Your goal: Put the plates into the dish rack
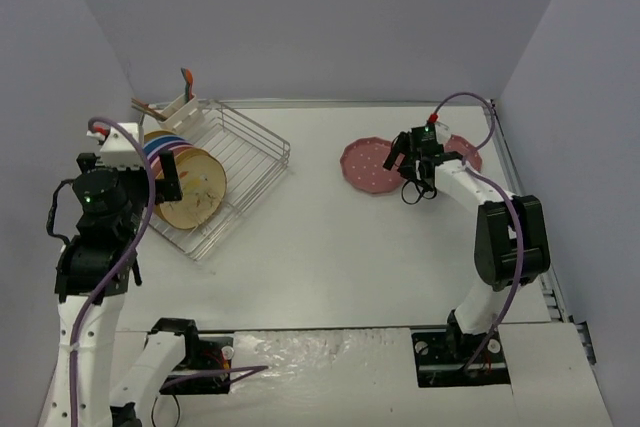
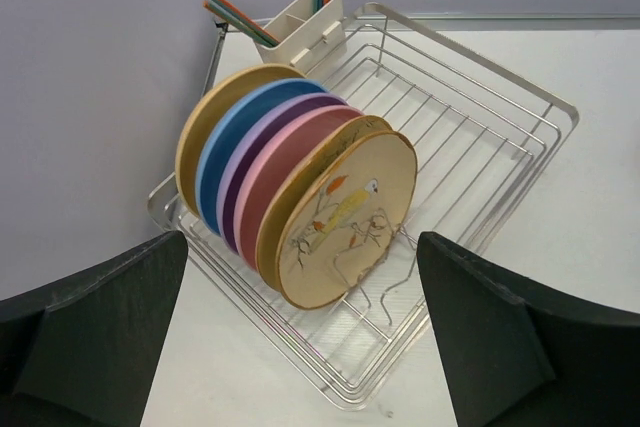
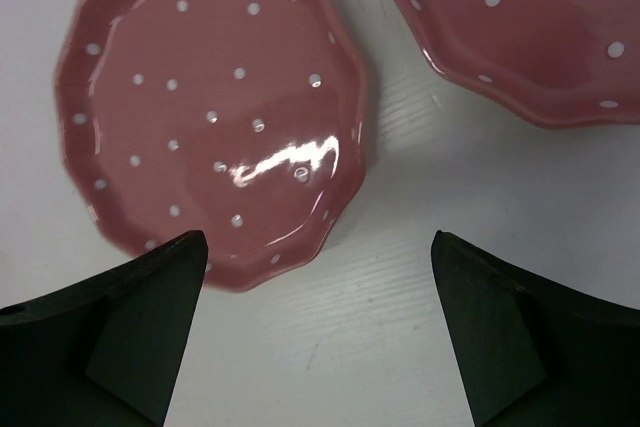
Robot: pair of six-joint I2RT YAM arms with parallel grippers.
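Plates [image 2: 345, 212] upright in dish rack [image 2: 556, 110]; both jaws wide apart, empty.

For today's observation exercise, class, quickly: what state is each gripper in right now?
Left gripper: jaws open, holding nothing.
Right gripper: jaws open, holding nothing.

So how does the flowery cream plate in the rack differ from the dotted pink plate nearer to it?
The floral plate stands on edge in the dish rack; the dotted plate lies flat on the table. The floral plate is cream with a painted motif; the dotted plate is dark pink with white dots. The floral plate's rim is smooth; the dotted plate's is wavy. Both are round and shallow.
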